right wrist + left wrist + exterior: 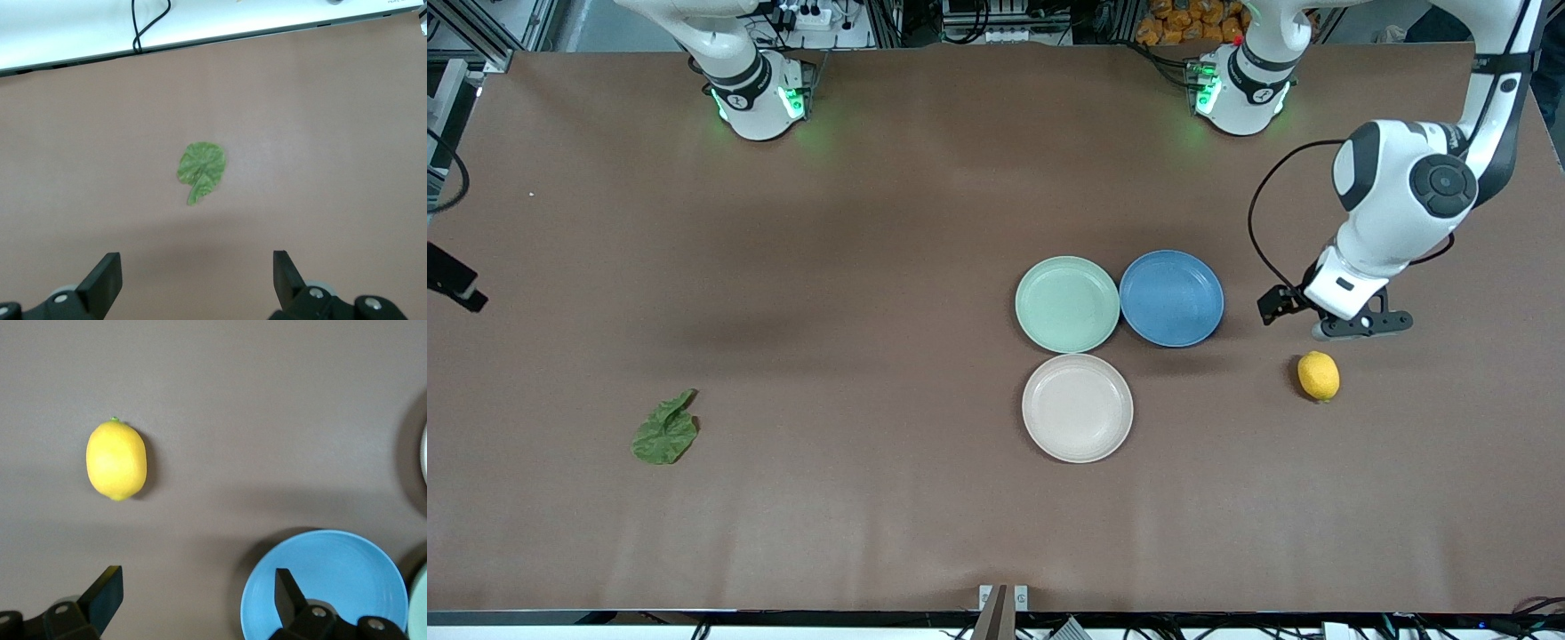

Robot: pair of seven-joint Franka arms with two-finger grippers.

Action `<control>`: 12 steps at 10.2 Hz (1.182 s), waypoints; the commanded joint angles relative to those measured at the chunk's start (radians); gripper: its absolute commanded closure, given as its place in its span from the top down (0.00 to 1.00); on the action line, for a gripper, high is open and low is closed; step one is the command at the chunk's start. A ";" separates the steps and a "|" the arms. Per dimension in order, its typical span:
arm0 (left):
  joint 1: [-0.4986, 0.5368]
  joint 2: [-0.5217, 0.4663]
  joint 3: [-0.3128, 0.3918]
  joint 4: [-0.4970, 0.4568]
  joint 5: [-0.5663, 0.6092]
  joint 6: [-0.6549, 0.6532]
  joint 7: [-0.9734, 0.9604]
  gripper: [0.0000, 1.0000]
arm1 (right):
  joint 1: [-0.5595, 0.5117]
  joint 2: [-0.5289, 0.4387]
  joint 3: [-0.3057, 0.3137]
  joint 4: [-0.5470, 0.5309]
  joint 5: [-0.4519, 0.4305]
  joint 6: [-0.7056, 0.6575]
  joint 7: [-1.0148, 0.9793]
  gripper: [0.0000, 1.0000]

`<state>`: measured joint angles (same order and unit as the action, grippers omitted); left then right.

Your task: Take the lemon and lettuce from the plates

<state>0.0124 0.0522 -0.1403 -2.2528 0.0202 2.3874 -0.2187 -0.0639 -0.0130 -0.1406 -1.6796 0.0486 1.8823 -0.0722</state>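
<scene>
Left tool (1352, 322): we find it well above bare table (871, 267) at the left arm's end, fingers (100, 597) spread wide with nothing between them. It hangs over the strip between the blue plate (1172, 298) and the lemon (1319, 375).

Lemon: we see it lying on the table itself, on no plate, near the left tool and a little nearer the front camera than it. In the left wrist view the lemon (116, 459) sits clear of both fingers, and part of the blue plate (333, 573) shows by one finger.

Right tool (193, 283): we see it from its own wrist camera, and a finger tip at the left edge of the front view, fingers (101, 279) spread apart and empty, held high over the table toward the right arm's end. The lettuce (200, 168) lies on the table well apart from those fingers.

Lettuce (665, 430): flat on the bare table toward the right arm's end, well apart from all plates.

Plates: the mint plate (1067, 303) sits just beside the blue one; the beige plate (1077, 407) sits nearer the front camera, close against the mint plate. We note all three carry nothing.
</scene>
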 commanded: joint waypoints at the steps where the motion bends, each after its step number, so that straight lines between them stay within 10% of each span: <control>1: 0.008 -0.078 -0.015 -0.005 0.021 -0.028 0.001 1.00 | -0.027 -0.039 0.022 0.024 -0.013 -0.075 -0.014 1.00; 12: 0.038 -0.021 -0.015 0.708 -0.025 -0.755 0.191 1.00 | 0.003 -0.065 0.154 0.092 -0.059 -0.216 0.077 1.00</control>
<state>0.0502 -0.0093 -0.1447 -1.6112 0.0138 1.6856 -0.0572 -0.0599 -0.0729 -0.0199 -1.5986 0.0136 1.6887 -0.0333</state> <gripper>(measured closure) 0.000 0.000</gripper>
